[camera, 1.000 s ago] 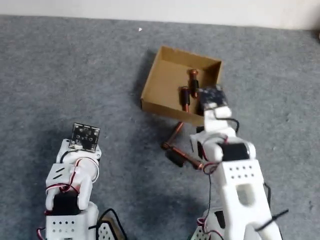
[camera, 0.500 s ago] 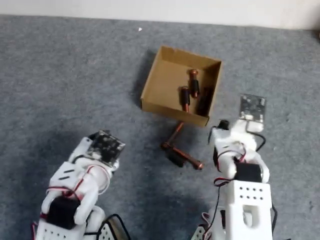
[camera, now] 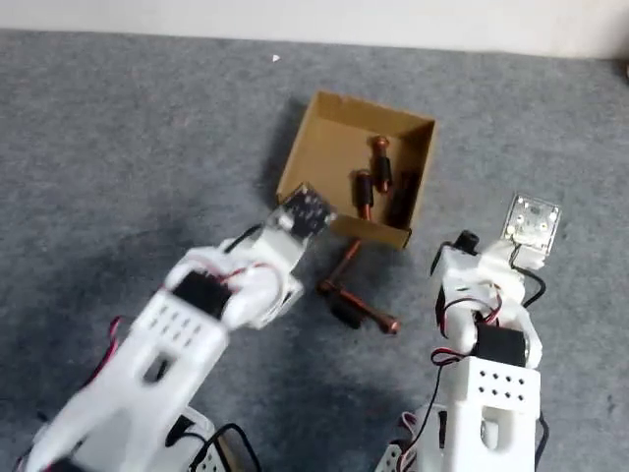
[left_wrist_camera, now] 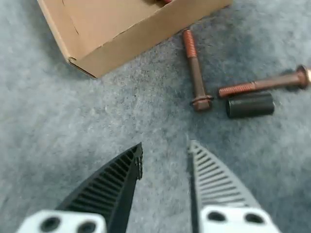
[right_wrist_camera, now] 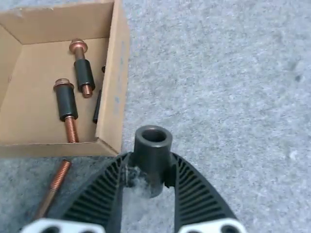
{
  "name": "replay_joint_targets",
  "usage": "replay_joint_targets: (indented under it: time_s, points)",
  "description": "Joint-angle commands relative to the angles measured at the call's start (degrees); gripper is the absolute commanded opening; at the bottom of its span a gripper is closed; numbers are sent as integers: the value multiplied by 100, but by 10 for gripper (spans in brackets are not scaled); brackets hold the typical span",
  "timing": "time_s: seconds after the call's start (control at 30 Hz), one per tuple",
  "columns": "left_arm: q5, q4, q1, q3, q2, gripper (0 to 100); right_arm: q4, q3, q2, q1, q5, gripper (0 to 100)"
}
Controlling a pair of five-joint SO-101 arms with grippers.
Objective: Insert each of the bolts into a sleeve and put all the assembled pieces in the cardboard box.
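My right gripper (right_wrist_camera: 151, 167) is shut on an upright black sleeve (right_wrist_camera: 153, 145), held over the carpet just outside the cardboard box (right_wrist_camera: 114, 87). Two assembled pieces (right_wrist_camera: 82, 68) (right_wrist_camera: 65, 107) and a dark part (right_wrist_camera: 98, 104) lie in the box (camera: 310, 157). My left gripper (left_wrist_camera: 165, 150) hangs open above the carpet, a short way from two loose copper bolts (left_wrist_camera: 194, 73) (left_wrist_camera: 265, 85) and a black sleeve (left_wrist_camera: 250, 104). From above, those bolts (camera: 342, 264) (camera: 366, 310) and the sleeve (camera: 344, 311) lie in front of the box, between my left arm (camera: 226, 285) and right arm (camera: 486, 295).
Grey carpet covers the whole table. A pale wall strip (camera: 393, 20) runs along the far edge. Open carpet lies left of the box and to the right of my right arm.
My left arm has swung forward and to the right, toward the loose bolts. My right arm has pulled back from over the box to the right.
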State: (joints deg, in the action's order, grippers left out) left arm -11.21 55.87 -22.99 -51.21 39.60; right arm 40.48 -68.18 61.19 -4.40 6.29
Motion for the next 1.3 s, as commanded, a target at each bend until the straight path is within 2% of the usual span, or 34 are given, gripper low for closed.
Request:
replay_joint_targets:
  time_s: [0.0,0.27,0.43,0.7,0.93,1.27]
  points:
    - [492,-519,-163,884,-1437,198,-171,31,136,-75,53,6]
    - [1345,-1248,-673,1622,-3020,199,-171,31,136,-75,44,6]
    - [1732,-1679,-681,2114,-3873,198,-171,31,136,-75,26,6]
    - [1776,-1714,-690,3011,-5385,178,-171,31,136,-75,18,6]
    - [1767,-835,-716,3987,-5947,5,-171,31,136,-75,9,6]
    - [1802,448,-690,4549,-5886,7,-171,31,127,-66,9,6]
